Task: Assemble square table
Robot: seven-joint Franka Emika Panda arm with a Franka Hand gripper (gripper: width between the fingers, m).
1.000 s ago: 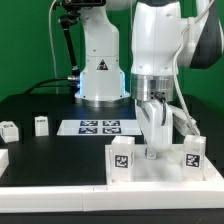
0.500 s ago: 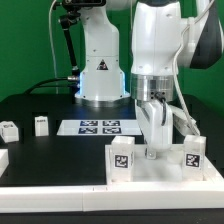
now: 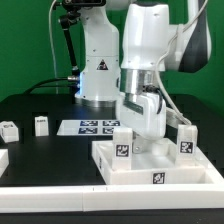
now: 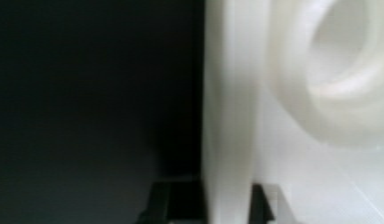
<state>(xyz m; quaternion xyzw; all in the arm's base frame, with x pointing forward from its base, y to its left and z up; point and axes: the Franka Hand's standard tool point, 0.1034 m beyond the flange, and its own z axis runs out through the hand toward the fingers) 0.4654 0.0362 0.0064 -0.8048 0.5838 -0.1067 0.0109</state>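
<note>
**Q:** Where is the slab?

**A:** Lower right of the exterior frame. The slab [image 3: 132, 171] sits hollow face up on the black worktop [image 3: 55, 150], turned at an angle, with a tag on its near edge facing the camera.

**Q:** And the pincer?

**A:** The pincer [image 3: 142, 142] is down at the slab's far rim, centre frame. In the wrist view its dark fingers [image 4: 171, 203] stand on either side of the white rim wall, clamped on the slab.

**Q:** The legs?

**A:** A leg [image 3: 121, 148] stands upright at the slab's left corner and a second leg [image 3: 185, 143] at its right. Whether they are fastened cannot be told. A third leg [image 3: 41, 125] and a fourth leg [image 3: 10, 130] lie apart on the worktop, middle left. The marker board [image 3: 98, 127] lies flat at centre, behind the slab.
</note>
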